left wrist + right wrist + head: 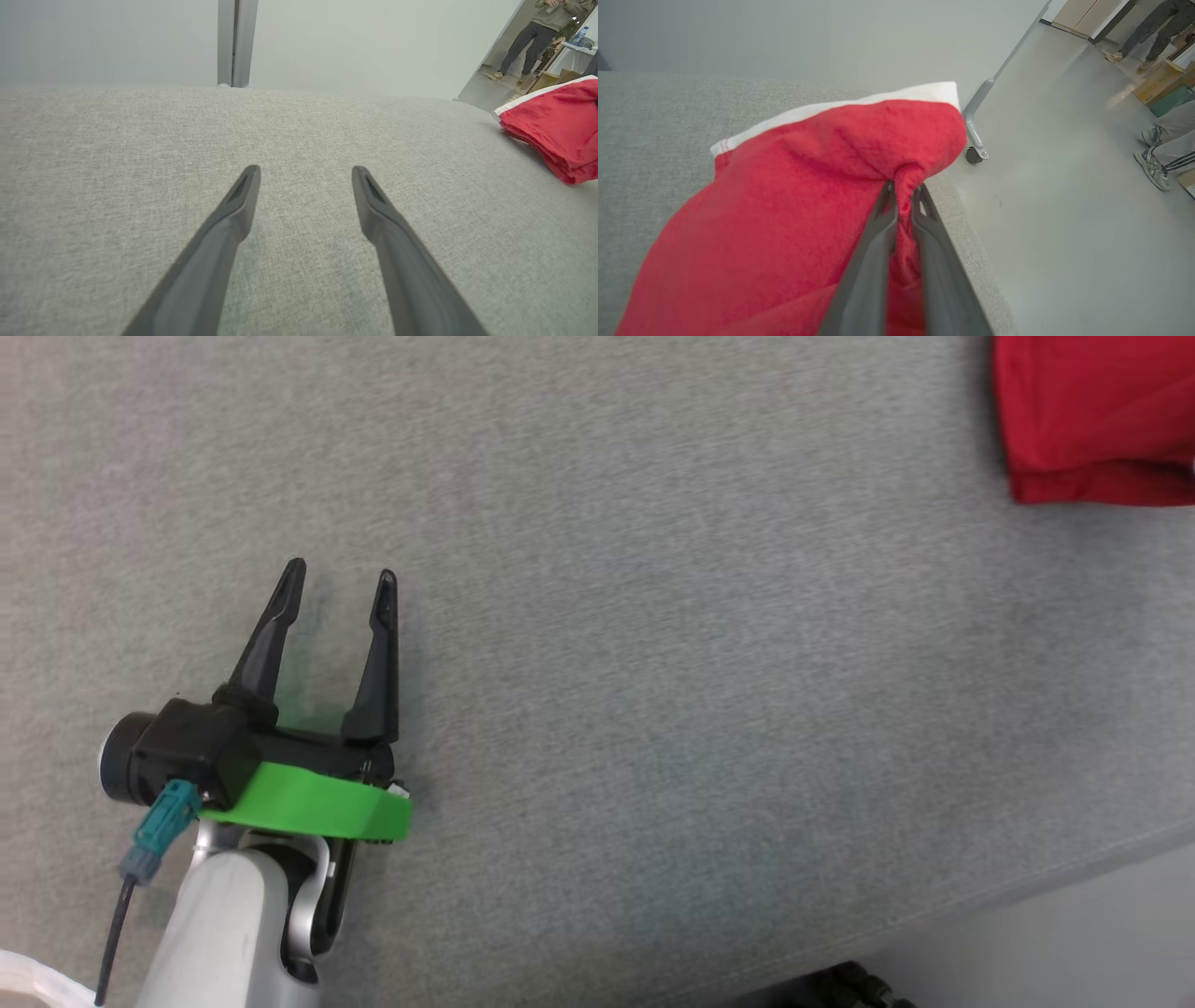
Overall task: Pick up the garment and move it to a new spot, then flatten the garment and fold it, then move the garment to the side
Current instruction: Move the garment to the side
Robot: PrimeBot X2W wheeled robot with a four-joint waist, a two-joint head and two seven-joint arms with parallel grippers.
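At centre of right wrist view: right pincer [904, 186] clamped on bunched fold of red garment [784, 210], close to edge of surface [654, 140]. Garment lies folded, upper right of head view. Left pincer [344, 574], fingers apart, hovers lower left. Risk: one-point pull undoes fold, or drags cloth over edge onto floor [1064, 233].

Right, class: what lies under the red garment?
The red garment rests on the grey cloth-covered surface, near its edge, with the right gripper shut on a fold. Whatever sits directly beneath the garment is covered and cannot be seen.
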